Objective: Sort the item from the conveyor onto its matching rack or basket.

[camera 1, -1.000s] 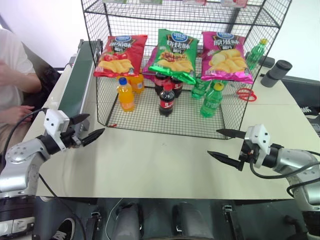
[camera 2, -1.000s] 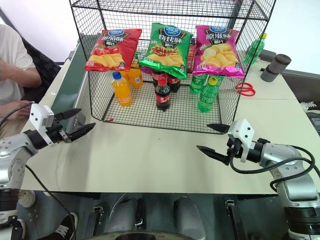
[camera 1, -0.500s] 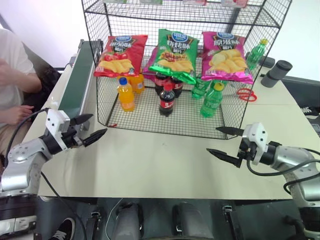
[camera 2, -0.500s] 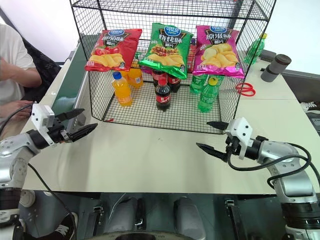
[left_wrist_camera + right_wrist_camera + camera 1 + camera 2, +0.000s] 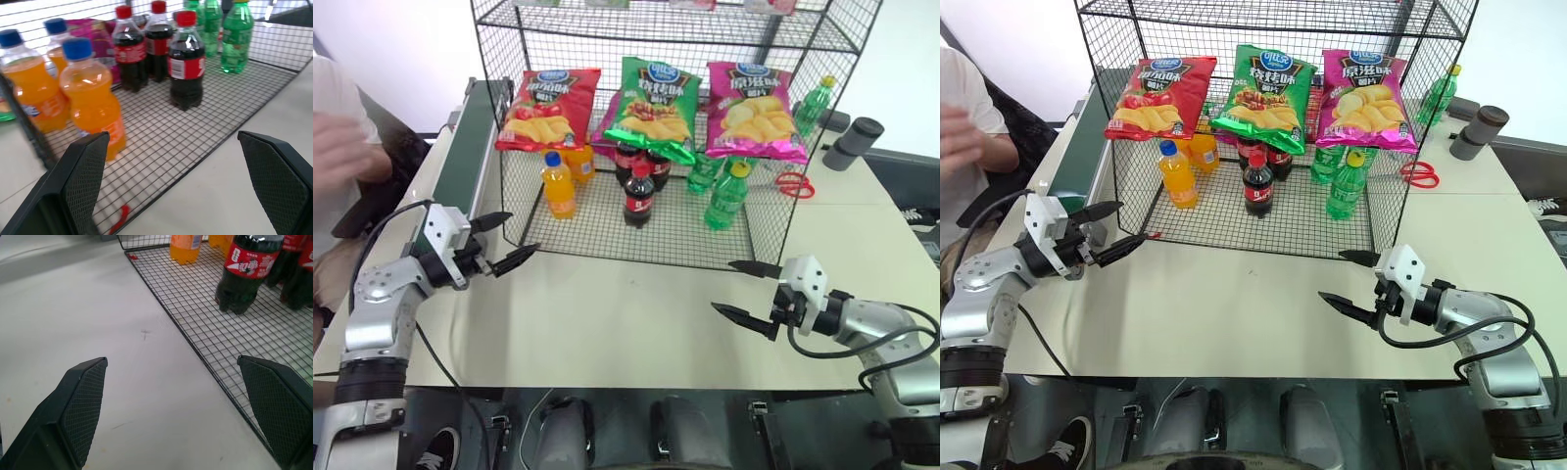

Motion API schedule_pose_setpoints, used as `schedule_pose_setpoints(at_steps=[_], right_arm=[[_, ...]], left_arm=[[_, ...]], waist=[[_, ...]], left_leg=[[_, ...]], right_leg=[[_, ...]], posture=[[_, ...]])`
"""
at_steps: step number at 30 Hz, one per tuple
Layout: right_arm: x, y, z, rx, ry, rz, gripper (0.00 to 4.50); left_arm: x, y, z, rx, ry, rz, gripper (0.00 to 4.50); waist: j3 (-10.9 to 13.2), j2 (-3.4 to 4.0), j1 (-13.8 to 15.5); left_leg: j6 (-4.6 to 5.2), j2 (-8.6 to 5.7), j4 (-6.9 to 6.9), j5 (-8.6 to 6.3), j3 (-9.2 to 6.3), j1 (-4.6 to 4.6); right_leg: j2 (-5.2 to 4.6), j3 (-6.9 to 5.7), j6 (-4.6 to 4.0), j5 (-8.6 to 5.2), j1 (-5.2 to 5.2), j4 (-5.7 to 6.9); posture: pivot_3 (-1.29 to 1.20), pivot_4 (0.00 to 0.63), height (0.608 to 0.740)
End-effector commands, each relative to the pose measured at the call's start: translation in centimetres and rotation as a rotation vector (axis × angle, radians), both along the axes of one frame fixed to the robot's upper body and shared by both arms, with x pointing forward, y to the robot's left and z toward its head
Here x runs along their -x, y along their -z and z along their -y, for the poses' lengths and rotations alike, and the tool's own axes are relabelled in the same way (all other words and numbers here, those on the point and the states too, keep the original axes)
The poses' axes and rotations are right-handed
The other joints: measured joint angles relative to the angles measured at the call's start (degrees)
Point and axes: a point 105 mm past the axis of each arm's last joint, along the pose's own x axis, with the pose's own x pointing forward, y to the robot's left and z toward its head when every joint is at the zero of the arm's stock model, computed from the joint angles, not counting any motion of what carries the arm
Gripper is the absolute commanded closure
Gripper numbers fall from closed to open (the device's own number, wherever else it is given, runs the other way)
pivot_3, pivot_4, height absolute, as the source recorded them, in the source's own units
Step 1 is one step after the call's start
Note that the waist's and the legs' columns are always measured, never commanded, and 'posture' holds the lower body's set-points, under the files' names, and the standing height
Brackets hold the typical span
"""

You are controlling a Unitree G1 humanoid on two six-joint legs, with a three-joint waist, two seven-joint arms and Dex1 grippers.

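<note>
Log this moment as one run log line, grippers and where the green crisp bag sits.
left gripper: open, empty, beside rack | right gripper: open, empty, over table | green crisp bag: hanging in rack, between red and pink bags

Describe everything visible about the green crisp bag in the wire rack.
The green crisp bag is large, glossy and foil-like, with a blue round logo at the top and a picture of yellow crisps. It hangs upright, lower end crumpled, on the front of the black wire rack, between a red crisp bag and a pink crisp bag, above the cola bottles. Neither hand touches it.
</note>
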Motion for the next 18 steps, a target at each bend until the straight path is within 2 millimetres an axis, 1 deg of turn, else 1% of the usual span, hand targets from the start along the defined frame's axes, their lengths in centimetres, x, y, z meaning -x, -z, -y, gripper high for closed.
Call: schedule_pose_setpoints(at_steps=[1, 3, 6, 18], right_arm=[[0.1, -1.4, 0.2, 0.014, -0.008, 0.062, 0.06], [0.1, -1.2, 0.5, 0.057, -0.009, 0.084, 0.06], [0.2, -1.0, 1.0, 0.067, -0.002, 0.078, 0.06], [0.5, -0.8, 1.5, 0.082, -0.011, 0.061, 0.06]], left_arm=[[0.1, -0.8, -0.4, -0.007, 0.002, 0.039, 0.00], [0.2, -0.5, -0.4, -0.002, 0.004, 0.027, 0.00], [0.5, 0.1, 0.0, -0.015, 0.019, 0.016, 0.00], [0.8, 0.1, -0.1, -0.003, 0.016, 0.010, 0.00]], waist=[[0.0, 0.00, 0.2], [0.0, 0.00, 0.2], [0.0, 0.00, 0.2], [0.0, 0.00, 0.2]], left_leg=[[-0.01, 0.00, 0.00, 0.00, 0.00, 0.00], [-0.02, 0.00, 0.00, 0.01, 0.01, 0.00], [-0.02, 0.00, 0.02, 0.01, 0.01, -0.01], [-0.02, 0.00, 0.03, 0.01, 0.00, 0.00]], right_leg=[[0.00, 0.00, 0.00, 0.00, 0.00, 0.01], [0.00, 0.00, 0.00, 0.00, 0.00, 0.01], [0.00, 0.00, 0.01, 0.00, 0.01, 0.01], [0.01, -0.01, 0.01, 0.00, 0.02, 0.01]], posture=[[0.00, 0.150, 0.740], [0.00, 0.150, 0.740], [0.00, 0.150, 0.740], [0.00, 0.150, 0.740]])
